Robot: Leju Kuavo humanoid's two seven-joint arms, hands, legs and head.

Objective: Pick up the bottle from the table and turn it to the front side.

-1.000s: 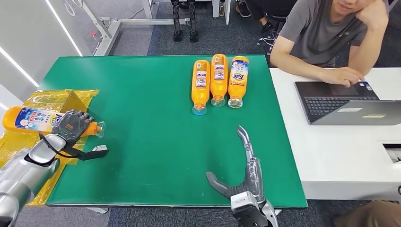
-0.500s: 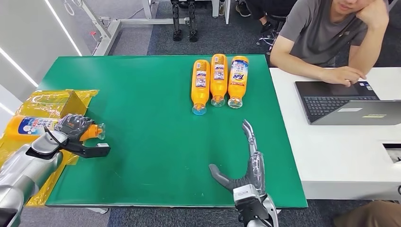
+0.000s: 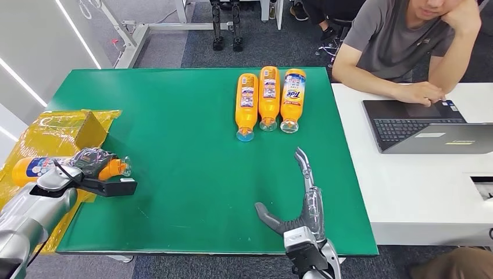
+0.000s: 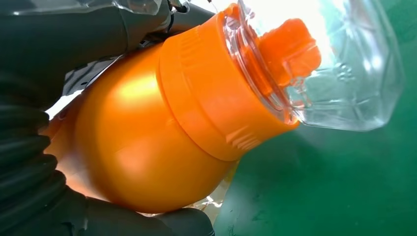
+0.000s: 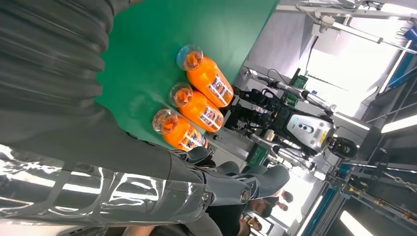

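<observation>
The bottle [image 3: 43, 167] lay on its side at the left edge of the green table [image 3: 174, 116], over a box covered in crinkled yellow tape. It was bright orange, with a white and blue label on the end farthest from the cap and a clear domed cover over an orange spout, which pointed toward the middle of the table. In the left wrist view the bottle [image 4: 147, 142] showed a rounded, glossy shoulder, a ribbed orange collar and the transparent cap beyond it, close above the green surface.

The left hand [image 3: 87, 163] was wrapped around the bottle's neck end, dark fingers curled over the shoulder and the thumb below it; whether the bottle was lifted clear of the box or resting on it could not be told.

The right hand [image 3: 293, 203] hovered over the near edge of the table, fingers straight and thumb spread wide, holding nothing.

Three more orange bottles [image 3: 268, 100] lay side by side at the far edge, caps toward the robot. A person [image 3: 401, 46] sat at a white desk [image 3: 418, 186] beside a laptop [image 3: 424, 128].
</observation>
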